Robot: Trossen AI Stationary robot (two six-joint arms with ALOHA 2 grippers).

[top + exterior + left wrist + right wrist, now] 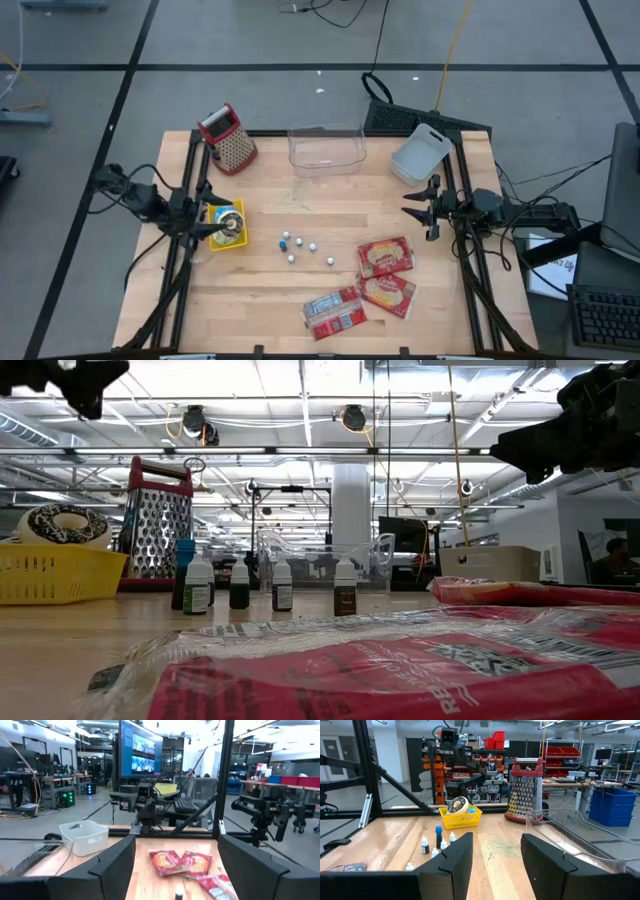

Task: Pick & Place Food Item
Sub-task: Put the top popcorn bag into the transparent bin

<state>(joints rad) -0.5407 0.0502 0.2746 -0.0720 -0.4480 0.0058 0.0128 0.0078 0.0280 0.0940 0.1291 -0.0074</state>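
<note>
Red snack packets [385,257] lie untouched near front; both grippers, left [213,228] and right [415,207], hover open and empty, so picking seems unstarted.

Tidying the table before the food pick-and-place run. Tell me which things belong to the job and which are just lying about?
Job:
- doughnut in yellow basket
- red snack packets
- clear bin
- white tray

Lying about:
- grater
- small bottles
</note>
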